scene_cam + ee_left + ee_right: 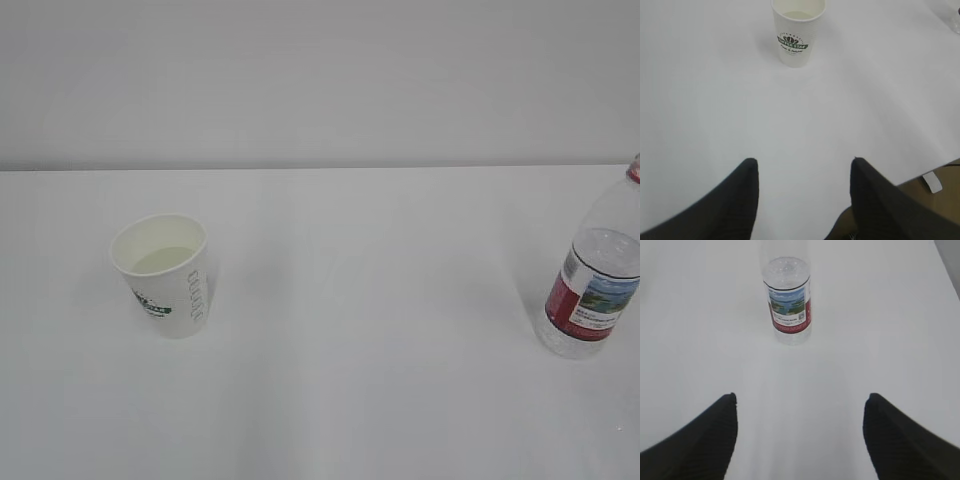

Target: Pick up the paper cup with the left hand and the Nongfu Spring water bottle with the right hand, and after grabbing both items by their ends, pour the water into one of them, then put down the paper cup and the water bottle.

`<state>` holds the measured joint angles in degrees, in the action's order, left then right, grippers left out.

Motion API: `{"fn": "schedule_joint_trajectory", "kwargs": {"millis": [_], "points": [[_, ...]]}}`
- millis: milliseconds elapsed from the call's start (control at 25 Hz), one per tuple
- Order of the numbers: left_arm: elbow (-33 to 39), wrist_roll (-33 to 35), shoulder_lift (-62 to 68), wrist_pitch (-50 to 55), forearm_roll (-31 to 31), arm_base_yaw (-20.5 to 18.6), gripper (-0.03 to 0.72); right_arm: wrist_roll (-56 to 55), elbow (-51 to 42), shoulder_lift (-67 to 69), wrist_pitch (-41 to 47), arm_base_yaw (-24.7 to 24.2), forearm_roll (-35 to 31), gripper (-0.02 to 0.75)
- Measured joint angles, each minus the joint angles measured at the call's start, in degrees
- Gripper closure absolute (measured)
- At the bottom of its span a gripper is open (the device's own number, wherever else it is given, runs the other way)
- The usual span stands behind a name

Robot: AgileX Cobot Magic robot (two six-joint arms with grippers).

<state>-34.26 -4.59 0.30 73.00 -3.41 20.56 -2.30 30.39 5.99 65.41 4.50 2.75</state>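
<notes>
The white paper cup [165, 275] with its green logo stands upright on the left of the table, a pale pool of water [160, 259] inside it. In the left wrist view the paper cup [796, 36] is well ahead of my left gripper [804, 165], which is open and empty. The Nongfu Spring water bottle [595, 285] stands upright at the right edge of the exterior view, its top cut off. From the right wrist the bottle [788, 302] stands apart from my right gripper [800, 401], open wide with nothing between its fingers. Neither arm shows in the exterior view.
A white table [360, 330] runs back to a pale wall [320, 80]. Its near edge [927, 167] shows at the lower right of the left wrist view, with brown floor beyond.
</notes>
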Motion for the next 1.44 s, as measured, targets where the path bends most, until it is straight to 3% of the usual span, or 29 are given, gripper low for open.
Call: {"fn": "schedule_joint_trajectory", "kwargs": {"millis": [1440], "points": [[2.1,0.1,0.0,-4.6,0.6,0.0,0.262,0.0,-1.7,0.0,-0.3,0.0,-0.7,0.149]]}}
